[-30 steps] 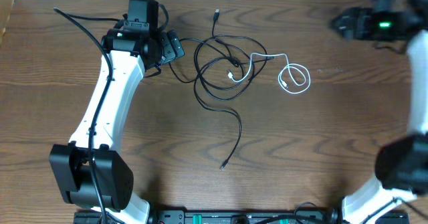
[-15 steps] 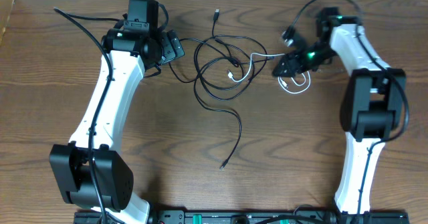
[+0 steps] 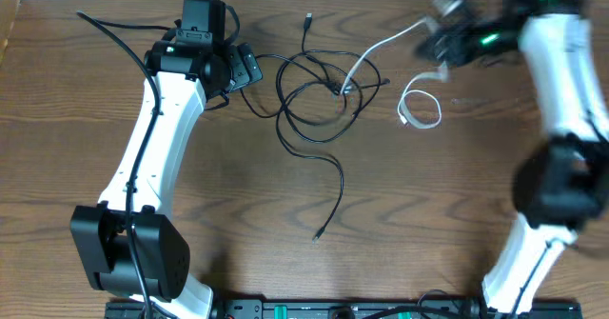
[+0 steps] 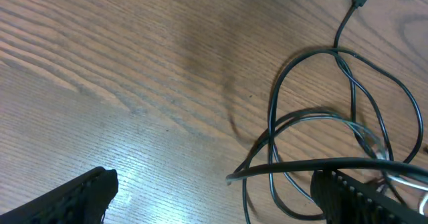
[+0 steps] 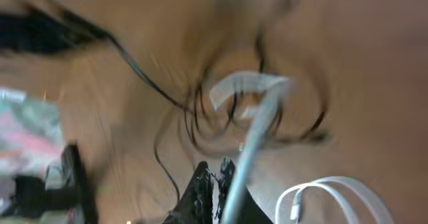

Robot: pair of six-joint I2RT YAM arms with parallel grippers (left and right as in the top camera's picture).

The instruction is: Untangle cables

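White cable (image 3: pixel 379 50), clamped in the right gripper (image 3: pixel 436 35), must be drawn clear of black cables (image 4: pixel 271 127) ahead of the open left gripper (image 4: pixel 214 184).

Looped and tangled toward 12 o'clock lay thin black cords (image 3: pixel 309 100); a thin white cord (image 3: pixel 381 48) stretched from them toward 2 o'clock.

The cables (image 3: pixel 338 92) are lying on the surface's (image 3: pixel 238 195) far side; my left claw (image 3: pixel 249 69) is sitting just left of them, my right claw (image 3: pixel 440 43) to their right.
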